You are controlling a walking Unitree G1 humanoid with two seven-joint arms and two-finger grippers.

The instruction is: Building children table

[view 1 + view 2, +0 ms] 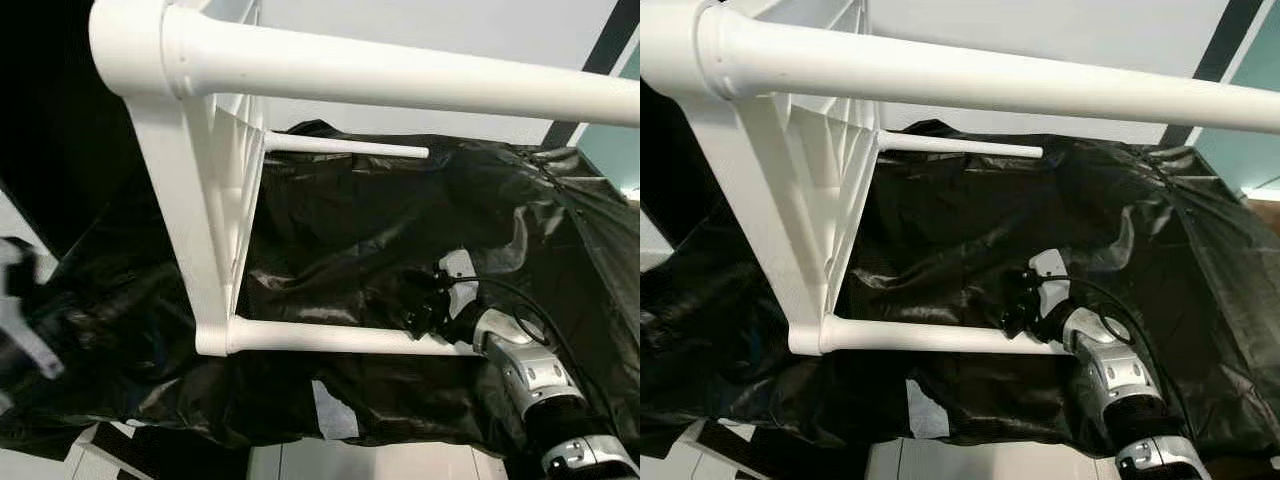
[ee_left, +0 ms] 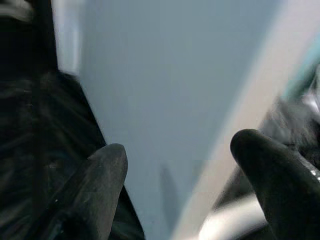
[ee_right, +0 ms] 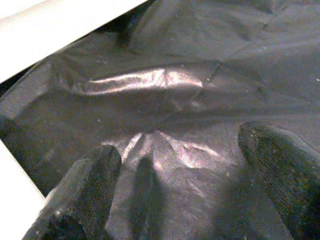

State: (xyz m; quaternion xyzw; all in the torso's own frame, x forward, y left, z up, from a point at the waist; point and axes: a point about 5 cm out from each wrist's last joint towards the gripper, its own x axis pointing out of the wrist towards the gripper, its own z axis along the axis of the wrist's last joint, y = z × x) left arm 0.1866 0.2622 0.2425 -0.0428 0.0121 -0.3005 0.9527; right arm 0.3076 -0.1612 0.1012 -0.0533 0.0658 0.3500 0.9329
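White table [image 1: 790, 200] tipped on side, legs sticking out toward right. One leg [image 1: 970, 90] big and close across top. Second leg [image 1: 960, 146] small, far back. Third leg [image 1: 940, 338] low, lying on shiny black sheet [image 1: 940, 240]. Right gripper [image 1: 1023, 312] at end of third leg. Silver arm [image 1: 1120, 385] comes from bottom right corner.

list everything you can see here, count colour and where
table frame: 1, white, on its side over the black sheet, close to the camera
table legs: 3, white, one across the top nearest the camera, one behind it, one low
plastic sheet: 1, black, glossy and crumpled, spread under the frame
floor: pale, at the near edge
wall: pale grey, behind
left end effector: 1, black fingers apart, a pale surface beyond them
right end effector: 1, black on a silver arm, fingers apart, at the low leg's far end
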